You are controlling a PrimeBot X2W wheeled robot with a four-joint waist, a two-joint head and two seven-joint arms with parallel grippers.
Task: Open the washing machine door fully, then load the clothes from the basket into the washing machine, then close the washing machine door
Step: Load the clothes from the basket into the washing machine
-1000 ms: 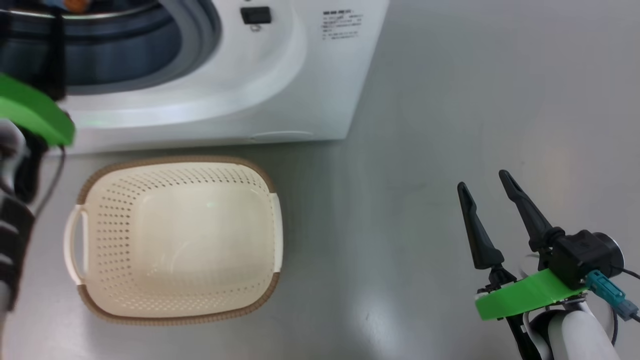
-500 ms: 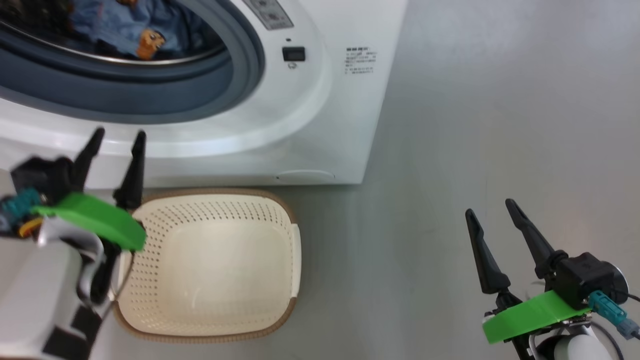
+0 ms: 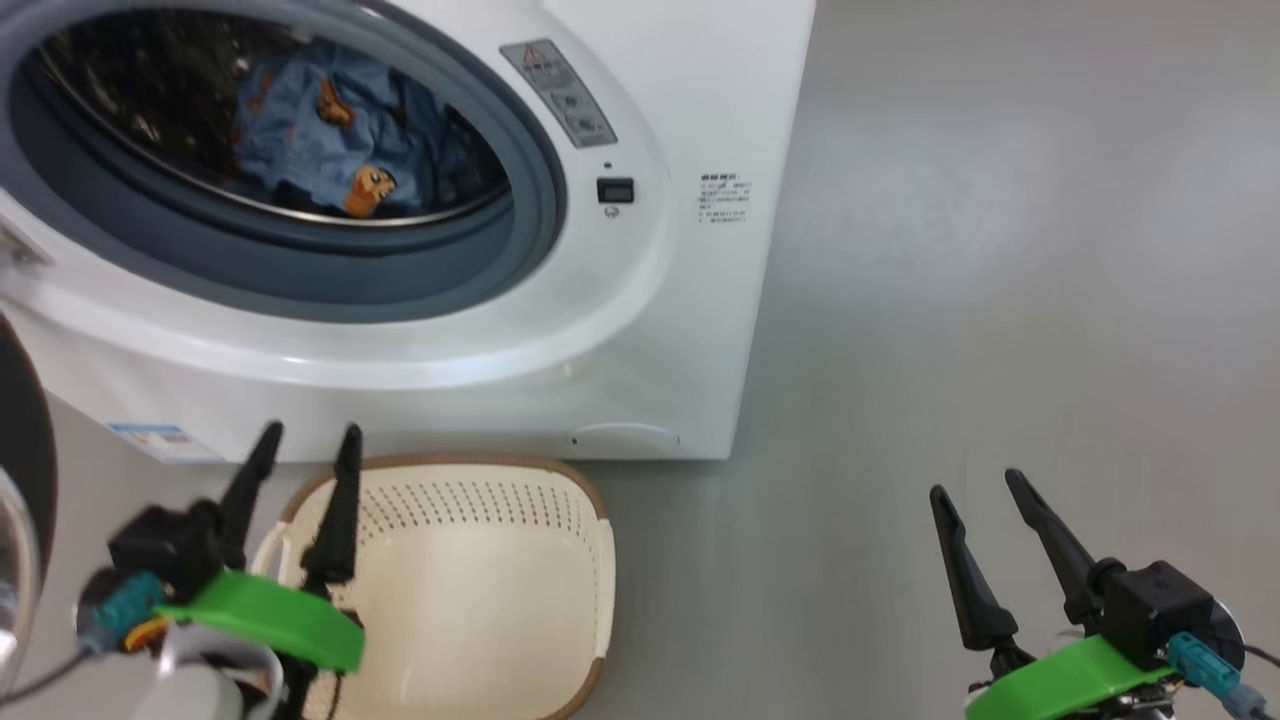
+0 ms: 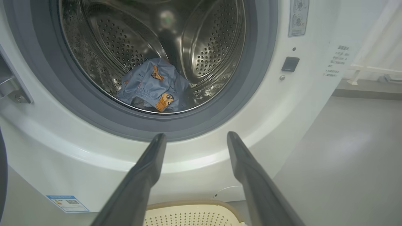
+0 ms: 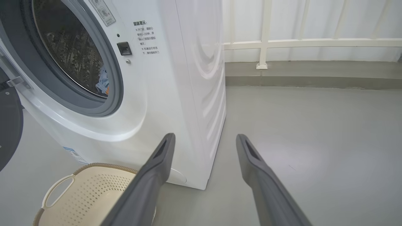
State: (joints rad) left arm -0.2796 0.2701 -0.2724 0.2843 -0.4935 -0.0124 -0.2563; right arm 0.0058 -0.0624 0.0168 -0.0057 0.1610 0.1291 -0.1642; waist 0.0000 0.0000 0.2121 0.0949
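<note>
The white washing machine (image 3: 640, 330) stands with its mouth uncovered. The black washing machine door (image 3: 22, 440) is swung out at the left edge, and the right wrist view catches it too (image 5: 9, 125). Light-blue clothes (image 3: 330, 150) with orange figures lie in the steel drum (image 4: 154, 86). The cream basket (image 3: 450, 462) sits on the floor in front of the machine with nothing in it. My left gripper (image 3: 310, 432) hangs open above the basket's left rim, pointing at the drum (image 4: 196, 135). My right gripper (image 3: 975, 484) is open over bare floor to the right (image 5: 204, 136).
Grey floor (image 3: 1000, 250) stretches to the right of the machine. A white railing (image 5: 267, 44) on a low kerb runs behind it. The basket (image 5: 103, 165) lies close to the machine's lower front panel.
The head camera has tilted up, bringing the drum and clothes into view. My left arm has drawn back from the drum opening to above the basket's left rim, fingers still open.
</note>
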